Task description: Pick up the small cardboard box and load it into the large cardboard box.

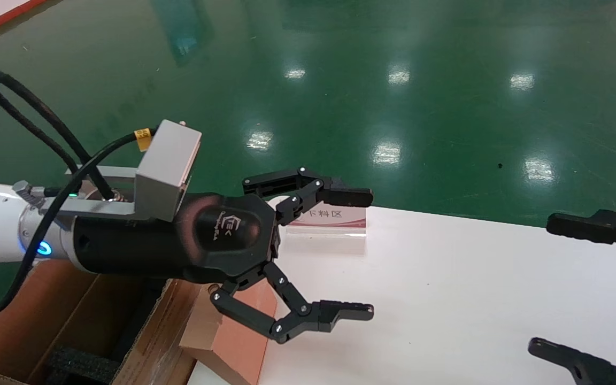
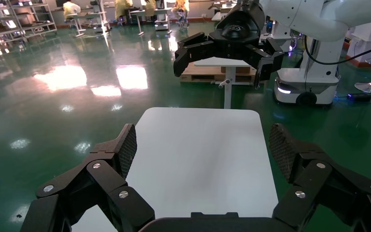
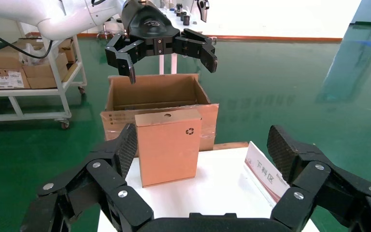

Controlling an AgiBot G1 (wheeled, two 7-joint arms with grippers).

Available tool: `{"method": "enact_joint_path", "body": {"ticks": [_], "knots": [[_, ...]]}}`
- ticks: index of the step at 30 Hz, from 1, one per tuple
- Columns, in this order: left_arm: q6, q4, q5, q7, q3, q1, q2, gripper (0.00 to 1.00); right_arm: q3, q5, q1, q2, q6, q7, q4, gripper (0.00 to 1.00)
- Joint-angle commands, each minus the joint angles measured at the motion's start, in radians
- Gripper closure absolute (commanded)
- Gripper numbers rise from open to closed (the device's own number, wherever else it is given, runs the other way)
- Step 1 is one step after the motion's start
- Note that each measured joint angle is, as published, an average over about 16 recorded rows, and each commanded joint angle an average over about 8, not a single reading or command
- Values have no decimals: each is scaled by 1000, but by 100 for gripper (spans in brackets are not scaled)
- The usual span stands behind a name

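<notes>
One small cardboard box [image 3: 168, 147] stands upright on its narrow edge at the end of the white table [image 3: 222, 188], its recycling symbol near an upper corner. Just behind it, off the table end, sits one large cardboard box [image 3: 154, 99], flaps up and open at the top, with black foam [image 1: 81, 363] inside.

The left gripper [image 1: 335, 255] reaches out level from the robot's left, its body above the small box and the big carton's near flap, its fingertips out over the table. Its jaws are spread wide and hold nothing; the small box stands below and behind them, not between them.

The right gripper [image 3: 200, 150] hangs above the opposite end of the table, facing the small box from well away, jaws likewise wide apart and empty. One sign card [image 1: 328, 223] with Chinese characters stands on the table near the small box.
</notes>
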Motion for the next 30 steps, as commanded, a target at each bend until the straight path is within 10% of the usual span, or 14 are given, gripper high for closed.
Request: {"method": "enact_joint_path", "body": {"ticks": [1, 17, 30], "knots": [[0, 0, 0, 0, 0, 0, 0, 0, 0, 0, 0, 0, 0, 0, 0, 0], [-31, -16, 58, -61, 27, -20, -17, 0, -1, 0, 0, 0, 0, 0, -1, 0], [-28, -71, 430, -374, 198, -251, -26, 0, -2, 1, 1, 0, 0, -1, -1, 0]]}}
